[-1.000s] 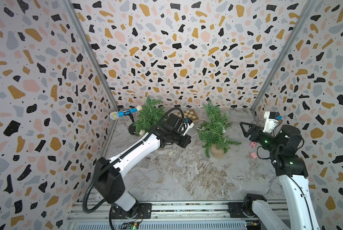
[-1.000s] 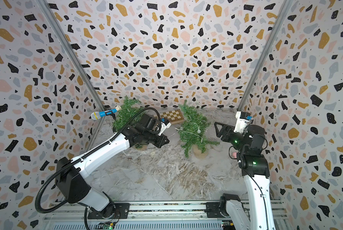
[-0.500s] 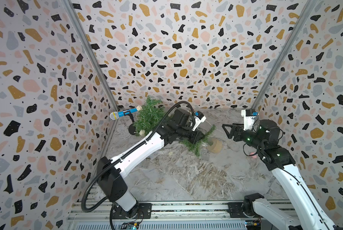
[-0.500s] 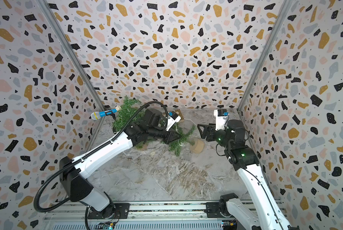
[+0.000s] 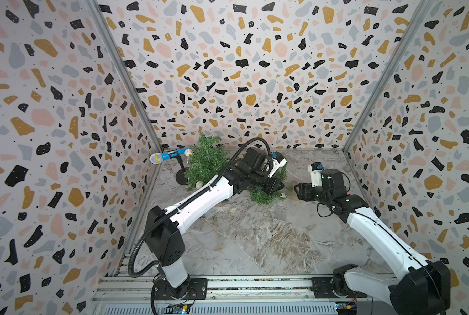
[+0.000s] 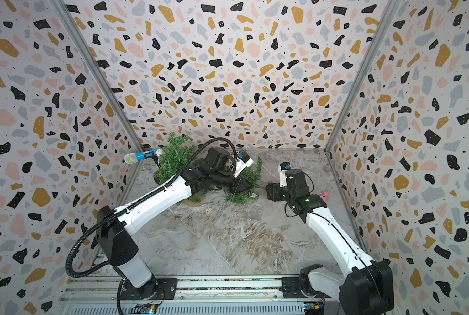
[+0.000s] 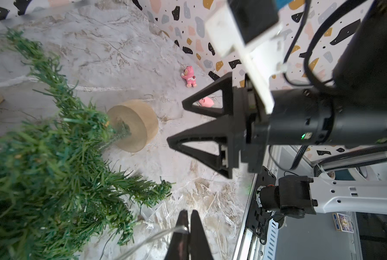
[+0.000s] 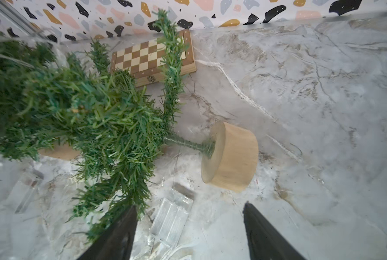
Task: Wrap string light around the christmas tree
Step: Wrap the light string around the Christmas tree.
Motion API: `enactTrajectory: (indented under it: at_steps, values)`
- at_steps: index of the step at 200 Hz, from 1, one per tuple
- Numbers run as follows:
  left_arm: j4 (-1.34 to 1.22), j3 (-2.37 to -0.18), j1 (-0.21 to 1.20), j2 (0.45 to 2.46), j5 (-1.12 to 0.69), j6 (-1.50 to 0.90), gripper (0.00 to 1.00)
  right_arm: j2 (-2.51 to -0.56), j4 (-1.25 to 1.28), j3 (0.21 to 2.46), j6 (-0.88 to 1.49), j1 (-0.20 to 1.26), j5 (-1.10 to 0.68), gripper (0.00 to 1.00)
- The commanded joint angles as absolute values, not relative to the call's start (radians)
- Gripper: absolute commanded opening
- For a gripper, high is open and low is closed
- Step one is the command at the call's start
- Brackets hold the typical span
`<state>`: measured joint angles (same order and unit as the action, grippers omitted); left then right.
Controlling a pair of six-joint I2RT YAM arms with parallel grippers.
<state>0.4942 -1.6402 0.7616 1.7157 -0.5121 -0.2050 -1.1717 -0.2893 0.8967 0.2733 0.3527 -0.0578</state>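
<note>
The christmas tree (image 5: 266, 195) (image 6: 241, 197) lies toppled on the marble floor, its round wooden base (image 7: 134, 126) (image 8: 230, 157) tipped on edge. My left gripper (image 7: 189, 225) (image 5: 281, 186) is shut on the thin clear wire of the string light (image 7: 156, 236), raised above the branches (image 7: 53, 168). The string's clear battery box (image 8: 172, 220) rests on the floor under the foliage (image 8: 98, 117). My right gripper (image 8: 189, 206) (image 7: 176, 122) (image 6: 268, 192) stands open a short way from the base, holding nothing.
A second small tree (image 5: 206, 161) stands at the back left next to a blue microphone (image 5: 167, 156) on a stand. A chessboard (image 8: 147, 56) lies against the back wall. Two pink toys (image 7: 189, 76) (image 7: 207, 102) sit by the right wall.
The tree stood upright a second ago and now lies on its side. My left arm swung right over it with the wire. My right arm moved in toward the base.
</note>
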Motion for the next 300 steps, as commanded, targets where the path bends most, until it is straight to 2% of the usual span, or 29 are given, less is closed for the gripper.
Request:
enactTrajectory:
  at_steps: [1,48,73,95,128,176,220,300]
  values:
    - [0.493,-1.686,0.758,1.688,-0.534,-0.209,0.0,-1.217,-0.216,0.873,0.191,0.372,0.097,0.76]
    - [0.501,-1.666,0.757,1.673,-0.516,-0.198,0.0,-1.364,-0.089,0.88,-0.054,0.382,0.168,0.7]
    - [0.503,-1.67,0.757,1.683,-0.524,-0.204,0.0,-1.431,-0.046,0.878,-0.164,0.397,0.178,0.7]
    - [0.509,-1.668,0.758,1.68,-0.514,-0.193,0.0,-1.453,-0.075,0.91,-0.069,0.368,0.163,0.72]
    - [0.508,-1.663,0.758,1.682,-0.518,-0.19,0.0,-1.403,-0.071,0.894,0.14,0.269,-0.024,0.79]
    - [0.497,-1.662,0.757,1.689,-0.525,-0.193,0.0,-1.419,-0.051,0.896,0.278,0.199,-0.192,0.85]
    - [0.493,-1.649,0.758,1.685,-0.528,-0.195,0.0,-1.47,-0.014,0.904,0.367,0.182,-0.242,0.85]
    - [0.485,-1.645,0.757,1.69,-0.535,-0.201,0.0,-1.55,-0.011,0.898,0.412,0.143,-0.289,0.79]
